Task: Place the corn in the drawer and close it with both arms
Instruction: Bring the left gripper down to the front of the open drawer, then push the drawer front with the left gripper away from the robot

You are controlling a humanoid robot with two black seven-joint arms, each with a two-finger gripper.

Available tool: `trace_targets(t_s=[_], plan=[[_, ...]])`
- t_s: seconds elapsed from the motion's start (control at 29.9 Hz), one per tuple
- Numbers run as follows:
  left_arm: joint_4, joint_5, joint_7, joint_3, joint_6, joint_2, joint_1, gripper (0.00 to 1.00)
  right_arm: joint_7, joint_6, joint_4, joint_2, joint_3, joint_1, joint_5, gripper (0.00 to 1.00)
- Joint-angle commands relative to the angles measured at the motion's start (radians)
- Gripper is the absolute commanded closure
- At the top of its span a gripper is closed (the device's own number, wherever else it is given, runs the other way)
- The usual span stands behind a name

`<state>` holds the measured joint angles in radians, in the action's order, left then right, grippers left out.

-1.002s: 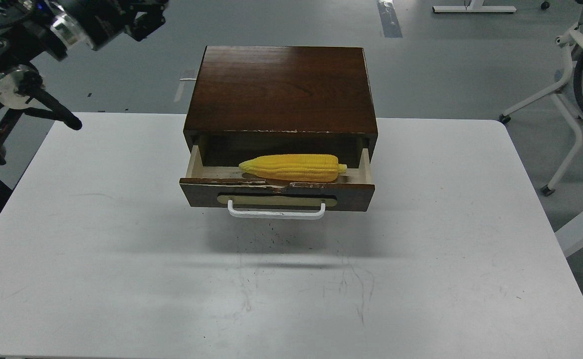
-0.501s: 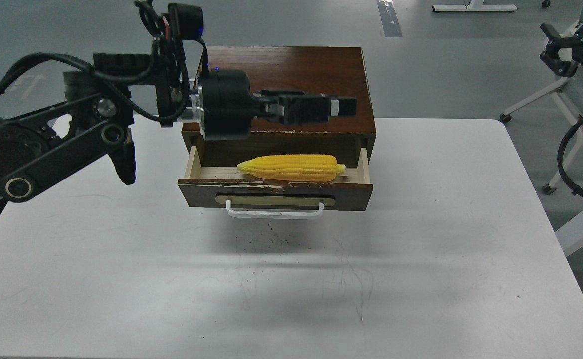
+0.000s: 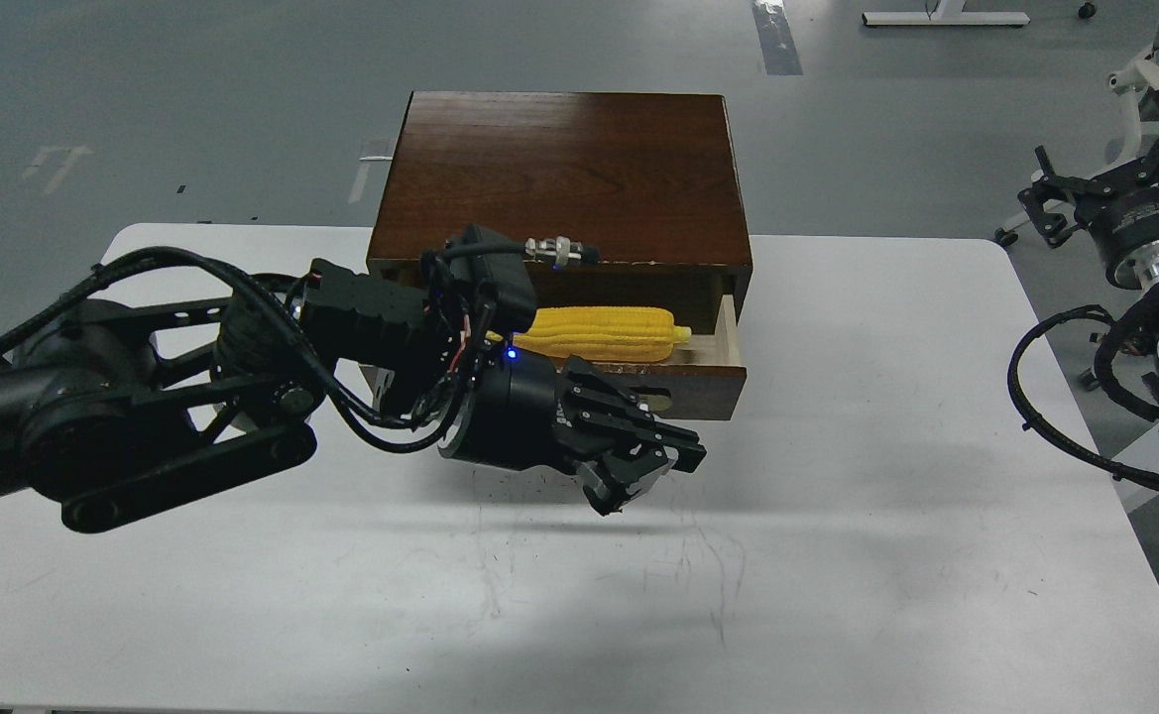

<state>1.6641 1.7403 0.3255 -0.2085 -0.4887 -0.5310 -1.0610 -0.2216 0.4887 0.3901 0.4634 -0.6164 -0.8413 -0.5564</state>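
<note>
The yellow corn (image 3: 604, 332) lies lengthwise inside the open drawer (image 3: 708, 382) of the dark brown wooden box (image 3: 559, 174). Its pointed left end is hidden behind my left arm. My left gripper (image 3: 650, 478) hangs low in front of the drawer's front panel, just above the table, fingers apart and empty. It covers the white handle and the left half of the drawer front. My right gripper (image 3: 1040, 193) is up at the far right, off the table's edge and well away from the box, with its claws apart and empty.
The box stands at the back middle of the white table (image 3: 837, 555). White chair legs (image 3: 1124, 89) stand on the grey floor behind my right arm. Black cables loop around both arms.
My left arm has swung down from above the box top to in front of the drawer. My right arm has come lower and further into view. The corn and drawer have not moved.
</note>
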Motion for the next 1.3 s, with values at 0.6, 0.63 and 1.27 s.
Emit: trace_targets(t_s=[0.6,0.63,1.27], plan=[[-0.056,0.275,0.001,0.04,0.0,-0.021,-0.01,1.0,-0.004,0.0,-0.004,0.001,-0.016,0.022,0.0,0.0],[-0.07,0.277,0.001,0.04,0.0,-0.032,-0.013,1.0,-0.004,0.0,-0.004,0.001,-0.017,0.022,0.0,0.0],[-0.083,0.28,0.001,0.04,0.0,-0.069,-0.004,1.0,-0.005,0.0,-0.004,0.006,-0.016,0.021,0.0,0.0]])
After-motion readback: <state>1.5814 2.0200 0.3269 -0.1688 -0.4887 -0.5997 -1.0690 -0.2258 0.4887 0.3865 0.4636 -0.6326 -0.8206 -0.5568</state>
